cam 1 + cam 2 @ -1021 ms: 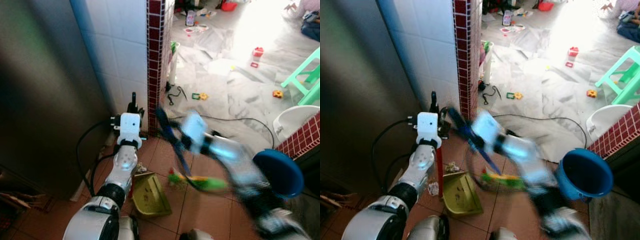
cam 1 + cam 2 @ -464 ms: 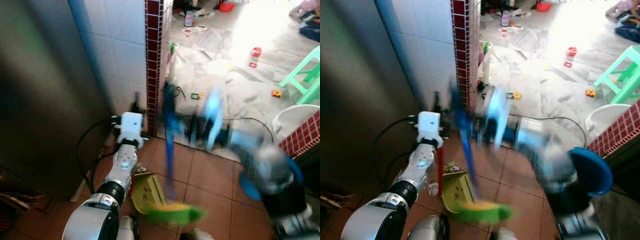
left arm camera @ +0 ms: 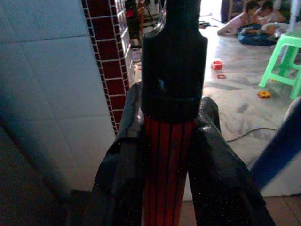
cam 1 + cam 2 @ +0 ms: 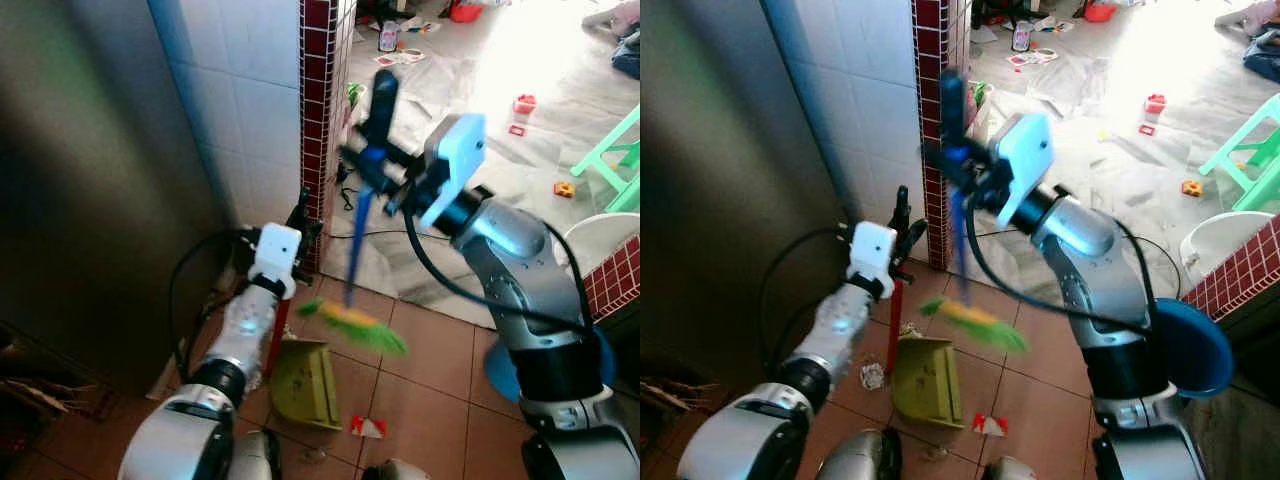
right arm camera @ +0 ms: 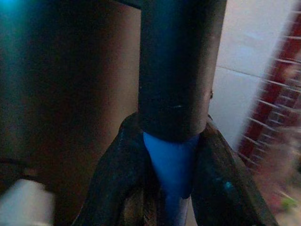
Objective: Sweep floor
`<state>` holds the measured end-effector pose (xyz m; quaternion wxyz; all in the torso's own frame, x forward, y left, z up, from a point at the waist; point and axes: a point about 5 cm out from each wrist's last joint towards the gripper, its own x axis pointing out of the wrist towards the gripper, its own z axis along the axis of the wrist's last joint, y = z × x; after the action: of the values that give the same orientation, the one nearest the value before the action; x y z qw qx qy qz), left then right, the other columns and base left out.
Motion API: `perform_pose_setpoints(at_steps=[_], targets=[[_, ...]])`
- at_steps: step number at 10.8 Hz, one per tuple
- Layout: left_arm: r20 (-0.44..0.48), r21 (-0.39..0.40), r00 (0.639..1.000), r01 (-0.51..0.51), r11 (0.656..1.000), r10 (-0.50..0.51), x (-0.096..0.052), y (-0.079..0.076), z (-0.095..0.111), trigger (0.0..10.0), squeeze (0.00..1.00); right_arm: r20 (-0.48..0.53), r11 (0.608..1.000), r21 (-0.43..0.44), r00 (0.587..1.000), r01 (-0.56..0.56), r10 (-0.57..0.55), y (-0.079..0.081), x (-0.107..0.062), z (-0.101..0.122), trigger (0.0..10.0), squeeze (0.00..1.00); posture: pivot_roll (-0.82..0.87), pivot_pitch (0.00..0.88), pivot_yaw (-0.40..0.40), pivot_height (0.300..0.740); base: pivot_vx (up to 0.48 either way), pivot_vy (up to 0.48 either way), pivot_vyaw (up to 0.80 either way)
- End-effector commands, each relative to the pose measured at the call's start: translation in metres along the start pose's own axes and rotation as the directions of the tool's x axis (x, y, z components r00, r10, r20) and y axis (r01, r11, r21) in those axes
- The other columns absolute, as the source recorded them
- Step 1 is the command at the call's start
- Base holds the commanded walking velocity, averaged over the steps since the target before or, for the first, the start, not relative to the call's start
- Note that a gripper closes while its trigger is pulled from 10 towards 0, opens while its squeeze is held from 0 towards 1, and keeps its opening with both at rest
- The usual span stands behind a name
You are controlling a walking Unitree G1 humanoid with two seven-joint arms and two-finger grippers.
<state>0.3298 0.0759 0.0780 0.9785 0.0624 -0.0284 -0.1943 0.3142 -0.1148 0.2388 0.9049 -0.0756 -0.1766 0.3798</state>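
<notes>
Broom [image 4: 355,255], blue-handled with a green and yellow head, hangs lifted above the brown tiled floor [image 4: 430,400], the right gripper [image 5: 171,174] pinching its handle near the top. Beside the red-tiled wall corner [image 4: 318,100], the left gripper [image 3: 169,155] pinches the dustpan's red handle [image 4: 894,325], with the green dustpan [image 4: 927,380] resting on the floor and a scrap of litter [image 4: 366,427] nearby. Beyond lies a bright room with toys and a green stool [image 4: 615,150]; the left wrist view also shows people sitting there [image 3: 256,26].

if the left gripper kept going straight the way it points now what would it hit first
Probably the white tiled wall beside the red-tiled corner. The left gripper, shut on the dustpan handle, points up and ahead toward that corner. Depth is hard to judge, so it could slip past the edge.
</notes>
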Motion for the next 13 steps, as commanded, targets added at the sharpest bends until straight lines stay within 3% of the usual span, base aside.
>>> perform_pose_setpoints(at_steps=[1,2,3,5,6,8,9,10,11,13], targets=[[0.028,-0.008,0.999,0.031,0.999,-0.031,0.002,0.0,0.006,10.0,0.0,0.0,0.988,-0.095,0.992,0.125,-0.126,-0.014,0.0,0.003,10.0,0.0,-0.07,0.054,0.037,0.74,0.0,0.0,0.0],[-0.014,0.034,1.0,0.003,0.999,-0.002,0.002,0.005,0.005,10.0,0.0,-0.097,0.935,-0.032,0.93,0.354,-0.356,-0.022,-0.01,-0.024,10.0,0.0,-0.06,0.053,0.031,0.74,0.0,0.0,0.0],[-0.02,0.022,0.999,-0.032,0.999,0.033,0.001,0.01,0.006,10.0,0.0,-0.2,0.869,0.03,0.855,0.494,-0.479,-0.021,-0.023,-0.048,10.0,0.0,-0.06,0.055,0.023,0.74,0.0,0.0,0.0],[0.026,-0.057,1.0,0.02,0.998,-0.018,-0.009,0.023,0.014,10.0,0.0,-0.286,0.749,0.089,0.738,0.656,-0.612,-0.013,-0.043,-0.074,10.0,0.0,-0.04,0.072,0.016,0.74,0.0,0.0,0.0],[0.043,-0.02,0.999,0.019,1.0,-0.018,-0.013,0.031,0.017,10.0,0.0,-0.306,0.715,0.104,0.707,0.691,-0.638,-0.015,-0.043,-0.076,10.0,0.0,-0.04,0.07,0.011,0.74,0.0,0.0,0.0],[0.05,0.003,0.999,-0.002,1.0,0.002,-0.015,0.053,0.022,10.0,0.0,-0.27,0.746,-0.071,0.707,0.663,-0.654,-0.021,-0.029,-0.072,10.0,0.0,-0.03,0.053,0.029,0.74,0.0,0.0,0.0],[0.035,0.017,0.999,0.01,1.0,-0.011,-0.018,0.056,0.023,10.0,0.0,-0.281,0.686,-0.169,0.632,0.708,-0.722,-0.026,-0.027,-0.079,10.0,0.0,-0.03,0.043,0.036,0.74,0.0,0.0,0.0],[0.033,0.016,0.999,0.014,1.0,-0.014,-0.02,0.055,0.024,10.0,0.0,-0.267,0.728,-0.168,0.68,0.664,-0.682,-0.025,-0.021,-0.078,10.0,0.0,-0.02,0.031,0.044,0.74,0.0,0.0,0.0],[0.034,0.011,0.999,0.026,1.0,-0.027,-0.026,0.052,0.025,10.0,0.0,-0.234,0.792,-0.18,0.757,0.583,-0.61,-0.021,-0.012,-0.074,10.0,0.0,-0.03,0.021,0.049,0.74,0.0,0.0,0.0],[0.026,-0.003,0.999,0.033,0.999,-0.033,-0.032,0.049,0.023,10.0,0.0,-0.235,0.842,-0.198,0.81,0.501,-0.537,-0.012,-0.006,-0.074,10.0,0.0,-0.02,0.017,0.043,0.74,0.0,0.0,0.0]])
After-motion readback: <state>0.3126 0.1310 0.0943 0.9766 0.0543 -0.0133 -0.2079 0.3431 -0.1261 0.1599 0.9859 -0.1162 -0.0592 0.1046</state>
